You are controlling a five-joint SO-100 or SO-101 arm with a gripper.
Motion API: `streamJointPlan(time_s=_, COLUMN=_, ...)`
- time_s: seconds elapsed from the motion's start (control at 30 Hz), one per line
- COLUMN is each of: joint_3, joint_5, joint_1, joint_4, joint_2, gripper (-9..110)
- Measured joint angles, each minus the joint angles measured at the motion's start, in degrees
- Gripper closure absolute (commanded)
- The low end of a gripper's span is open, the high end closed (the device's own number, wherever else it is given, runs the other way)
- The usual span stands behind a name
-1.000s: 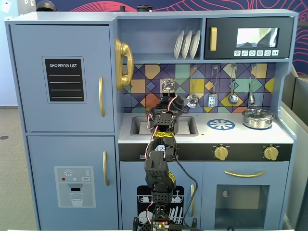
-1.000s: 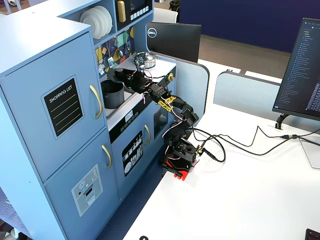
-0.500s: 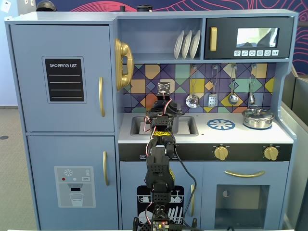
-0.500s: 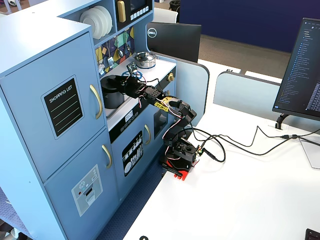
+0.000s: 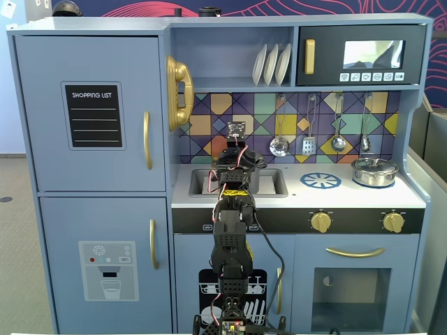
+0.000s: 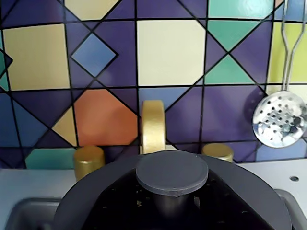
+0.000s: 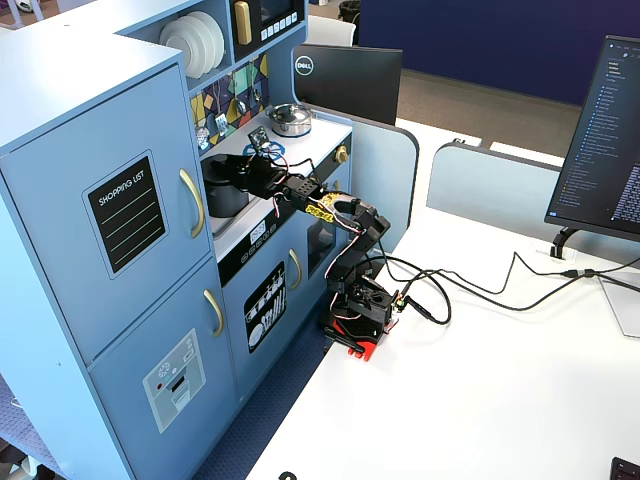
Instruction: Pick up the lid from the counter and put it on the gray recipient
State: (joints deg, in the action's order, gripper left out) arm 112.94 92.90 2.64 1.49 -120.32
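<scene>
lid in sink area, close below gold faucet and tiled backsplash; little room behind. matte dark-gray disc, flat round knob. gripper over it, hold on lid unclear. gray recipient dark, tall, cylindrical.

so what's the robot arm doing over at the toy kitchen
A small robot arm on the white table reaches into the toy kitchen's sink area. In the wrist view the dark-gray lid with its round center knob fills the bottom of the picture, right under the camera and in front of the gold faucet. The gray pot stands in the sink, with the arm's tip over it. The fingers are hidden, so the grip cannot be confirmed. The shiny silver pot sits untouched on the right.
</scene>
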Motion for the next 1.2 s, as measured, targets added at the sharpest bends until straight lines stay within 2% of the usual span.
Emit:
streamJointPlan(time_s=0.33, joint_3=2.37, joint_5=0.18, joint_1=-0.26, joint_4=0.79, joint_2=0.26, gripper=100)
streamJointPlan(time_s=0.4, joint_3=2.46, joint_5=0.18, joint_1=-0.26, joint_4=0.88, joint_2=0.26, gripper=90)
streamJointPlan(time_s=0.6, joint_3=3.08, joint_5=0.0, joint_1=-0.26, joint_4=-0.35, joint_2=-1.41, gripper=72)
streamJointPlan(time_s=0.97, joint_3=4.57, joint_5=-0.97, joint_1=2.99, joint_4=-3.43, joint_2=-7.03, gripper=66)
streamJointPlan(time_s=1.1, joint_3=5.19, joint_5=-1.58, joint_1=2.29, joint_4=-12.92, joint_2=-14.06, gripper=69)
streamJointPlan(time_s=1.2, joint_3=5.71, joint_5=-1.58, joint_1=0.44, joint_4=-24.17, joint_2=-22.68, gripper=78)
